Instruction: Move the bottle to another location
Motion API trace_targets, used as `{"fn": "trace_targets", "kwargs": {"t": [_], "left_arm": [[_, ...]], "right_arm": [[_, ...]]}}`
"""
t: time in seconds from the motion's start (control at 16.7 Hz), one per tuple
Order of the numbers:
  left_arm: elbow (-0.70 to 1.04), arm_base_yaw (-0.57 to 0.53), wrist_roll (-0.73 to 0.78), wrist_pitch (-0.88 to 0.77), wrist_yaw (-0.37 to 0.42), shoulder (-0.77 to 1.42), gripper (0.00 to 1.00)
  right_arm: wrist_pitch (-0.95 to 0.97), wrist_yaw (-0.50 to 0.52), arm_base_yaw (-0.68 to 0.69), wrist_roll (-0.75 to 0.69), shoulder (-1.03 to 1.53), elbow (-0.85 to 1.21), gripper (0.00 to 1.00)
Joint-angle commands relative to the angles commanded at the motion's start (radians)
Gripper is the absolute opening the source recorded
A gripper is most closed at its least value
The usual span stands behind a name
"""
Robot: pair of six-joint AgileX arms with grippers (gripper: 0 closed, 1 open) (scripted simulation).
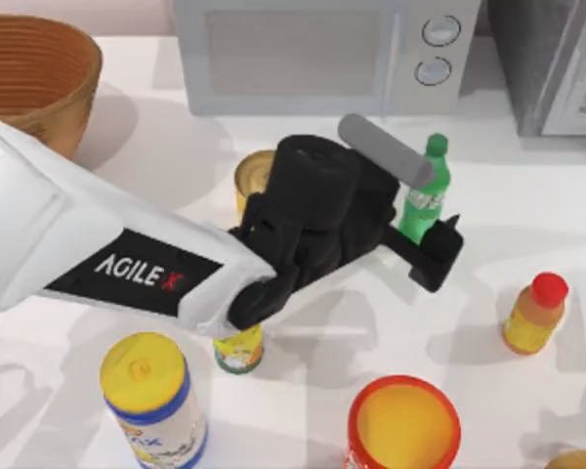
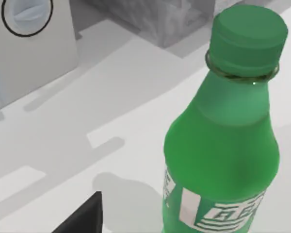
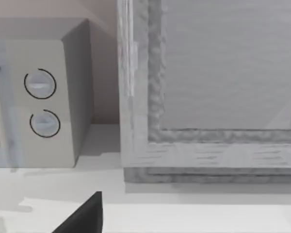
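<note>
1. Tabletop (image 1: 527,186): white, crowded; a microwave (image 1: 322,54) and a grey cabinet (image 1: 557,59) stand along its far edge, a wicker basket (image 1: 34,73) at the far left corner.
2. Left arm (image 1: 98,244): white shell with black AgileX panel, reaching from the left edge across to the middle of the tabletop.
3. Left hand (image 1: 425,239): black, fingers spread open, set at the lower body of the bottle with one finger (image 1: 435,256) showing on the near side. No squeeze on the bottle is visible; contact cannot be confirmed.
4. Right hand: parked off to the right, its wrist camera facing the microwave and cabinet; whether its fingers are open or closed, I cannot tell.
5. Containers on the near side: blue-banded yellow-lidded canister (image 1: 151,396), red-rimmed tub (image 1: 402,425), small yellow jar (image 1: 239,349); a closed tin (image 1: 252,176) sits behind the arm.
6. Bottle (image 1: 425,191): slim green, green cap, upright, right of centre, just in front of the microwave.
7. Orange bottle (image 1: 535,313): red cap, well apart to the right.
8. Handling note: the step in hand looks like closing on the bottle. Best done by centring it between the fingers at label height, closing evenly so it stays upright, then lifting straight before carrying.
</note>
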Motion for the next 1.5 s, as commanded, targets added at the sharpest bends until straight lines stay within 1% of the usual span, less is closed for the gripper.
{"fn": "trace_targets", "kwargs": {"t": [0.24, 0.42, 0.72, 1.5], "left_arm": [[0.158, -0.001, -0.001, -0.005, 0.002, 0.154, 1.0], [0.241, 0.01, 0.002, 0.001, 0.011, 0.245, 1.0], [0.26, 0.012, 0.003, 0.004, 0.014, 0.266, 1.0], [0.26, 0.012, 0.003, 0.004, 0.014, 0.266, 0.02]], "right_arm": [[0.0, 0.0, 0.0, 0.0, 0.0, 0.0, 1.0], [0.0, 0.0, 0.0, 0.0, 0.0, 0.0, 1.0], [0.0, 0.0, 0.0, 0.0, 0.0, 0.0, 1.0], [0.0, 0.0, 0.0, 0.0, 0.0, 0.0, 1.0]]}}
